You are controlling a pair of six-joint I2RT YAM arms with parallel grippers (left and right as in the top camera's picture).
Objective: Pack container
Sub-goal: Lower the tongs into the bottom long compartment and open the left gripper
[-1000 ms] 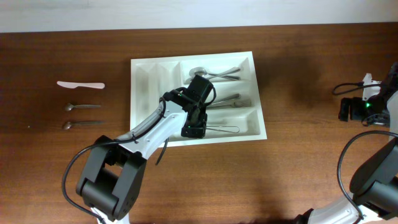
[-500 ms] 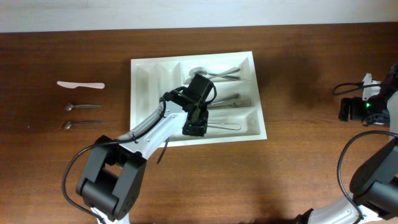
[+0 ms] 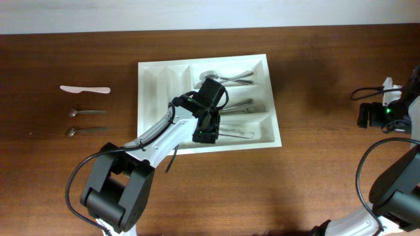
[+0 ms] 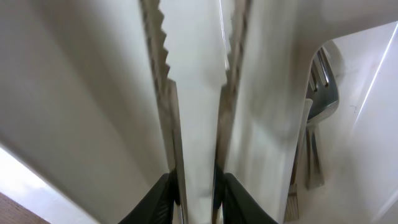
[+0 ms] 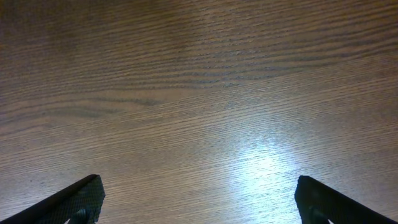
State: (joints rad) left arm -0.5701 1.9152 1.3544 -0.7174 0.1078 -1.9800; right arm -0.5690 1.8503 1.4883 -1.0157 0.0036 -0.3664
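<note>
1. Left gripper [image 4: 194, 50] reaches down into the tray [image 3: 153, 98]. Its jaws are slightly parted, white plastic shows through the gap, and serrated metal tongs are seen between them
2. The tray lies directly beneath and around these jaws, mid-table. Forks [image 4: 317, 124] rest just to the right of the jaws in the wrist view, already stowed
3. Right gripper [image 5: 199, 196] hangs over bare table [image 5: 199, 93] with its jaws spread wide and nothing between them, well apart from the tray
4. A white knife [image 3: 85, 89] and two spoons [image 3: 82, 112] lie outside the tray, well apart from the left jaws and seemingly not yet packed
5. The tray looks like a stiff, light plastic moulding with a smooth, likely slippery floor. It would probably slide if nudged by the jaws, though the metal inside adds some weight
6. If it must be moved, the outer rim or an upright divider wall appears the surest place to pinch, since the flat floor offers the jaws no purchase
7. No brand, label or writing can be read on the tray, the cutlery or either gripper
</note>
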